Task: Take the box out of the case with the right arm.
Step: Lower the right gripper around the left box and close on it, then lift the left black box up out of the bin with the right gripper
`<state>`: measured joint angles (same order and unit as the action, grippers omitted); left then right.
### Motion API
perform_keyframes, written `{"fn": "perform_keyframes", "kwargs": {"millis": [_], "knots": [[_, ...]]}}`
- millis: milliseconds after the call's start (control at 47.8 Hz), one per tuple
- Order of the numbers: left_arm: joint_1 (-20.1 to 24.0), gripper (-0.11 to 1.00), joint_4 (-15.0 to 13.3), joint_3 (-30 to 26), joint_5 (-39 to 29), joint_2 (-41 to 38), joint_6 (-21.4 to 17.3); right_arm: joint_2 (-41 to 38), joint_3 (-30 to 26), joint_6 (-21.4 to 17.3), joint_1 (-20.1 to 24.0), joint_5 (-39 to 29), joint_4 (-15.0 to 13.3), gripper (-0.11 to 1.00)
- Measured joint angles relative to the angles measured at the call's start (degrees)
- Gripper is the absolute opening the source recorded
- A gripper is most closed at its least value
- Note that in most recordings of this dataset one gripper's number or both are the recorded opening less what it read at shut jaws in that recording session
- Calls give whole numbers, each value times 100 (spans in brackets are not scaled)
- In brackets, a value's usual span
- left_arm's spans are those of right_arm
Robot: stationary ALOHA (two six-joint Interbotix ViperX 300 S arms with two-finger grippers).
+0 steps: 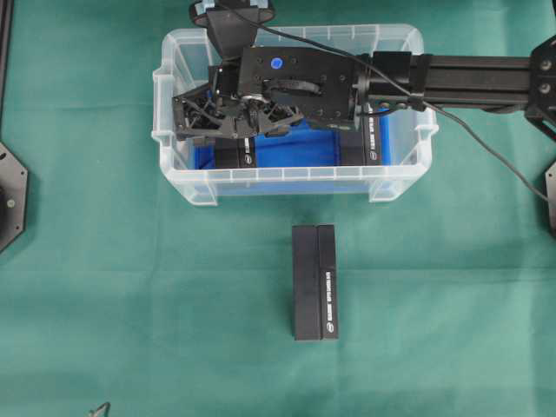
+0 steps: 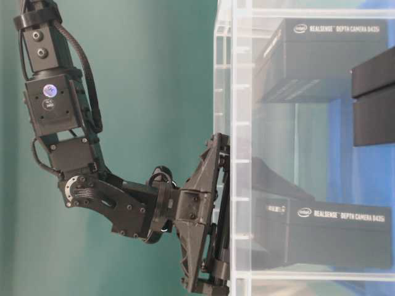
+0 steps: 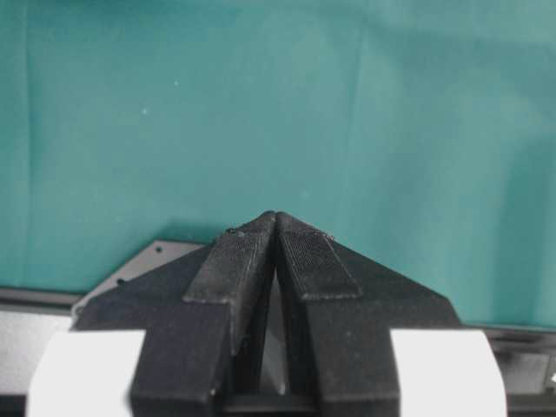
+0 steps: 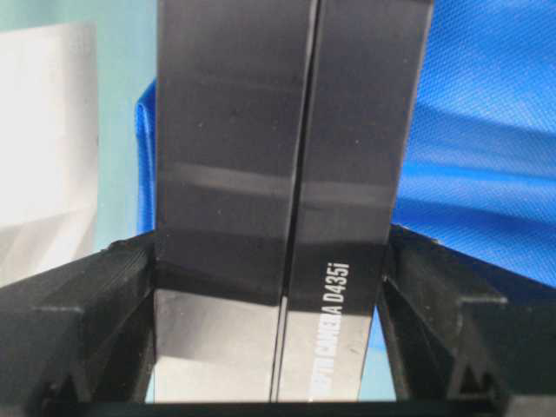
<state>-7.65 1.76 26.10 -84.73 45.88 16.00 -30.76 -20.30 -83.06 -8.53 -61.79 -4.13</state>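
A: Where does the box [image 4: 278, 200] lie?

B: In the case [image 1: 187, 187], at its left part, straight between the two fingers of the right claw [image 4: 269, 347]. The wrist view shows a black box with white lettering running away from the claw, so its long axis points along the claw's reach and the fingers flank its narrow width.

A: Is the claw gripping it?

B: The fingers stand at both long sides, touching or very nearly so. Whether they press yet, the views do not settle. It looks like a claw about to clamp.

A: And the left claw [image 3: 276, 230]?

B: Closed, tips together, empty, hanging over bare green cloth. The overhead view does not show it near the case, so the right arm [image 1: 469, 78] is the nearer one by far: it reaches across from the right, over the rim and down into the case.

A: What else is in there?

B: A blue sheet [image 1: 295, 148] on the floor and at least one more black box [image 1: 373, 139] at the right part, near the arm's wrist. Another box [image 1: 314, 282] lies outside on the green surface [image 1: 104, 287], in front of the case.

A: What stands in the way?

B: The case walls. The lift likely must go straight up to clear the rim before swinging out, and the cable [image 1: 486, 148] trails across the right rim.
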Motion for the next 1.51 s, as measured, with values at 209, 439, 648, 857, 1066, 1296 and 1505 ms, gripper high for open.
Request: {"fn": "perform_keyframes", "kwargs": {"millis": [209, 439, 648, 857, 1066, 1296, 1505], "knots": [[0, 0, 0, 0, 0, -9, 0, 0, 0, -18, 0, 0, 18, 71], [0, 0, 0, 0, -9, 0, 0, 0, -44, -18, 0, -132, 9, 71], [0, 0, 0, -9, -9, 0, -18, 26, -264, -26, 9, -562, -149, 69], [0, 0, 0, 0, 0, -9, -18, 114, -677, -53, 53, -993, -334, 69], [0, 0, 0, -9, -9, 0, -26, 123, -1292, -62, 141, -1564, -615, 69], [0, 0, 0, 0, -9, -9, -35, 123, -2101, -79, 272, -2408, -1046, 69], [0, 0, 0, -9, -9, 0, -35, 123, -2681, -88, 404, -2856, -1415, 69]]}}
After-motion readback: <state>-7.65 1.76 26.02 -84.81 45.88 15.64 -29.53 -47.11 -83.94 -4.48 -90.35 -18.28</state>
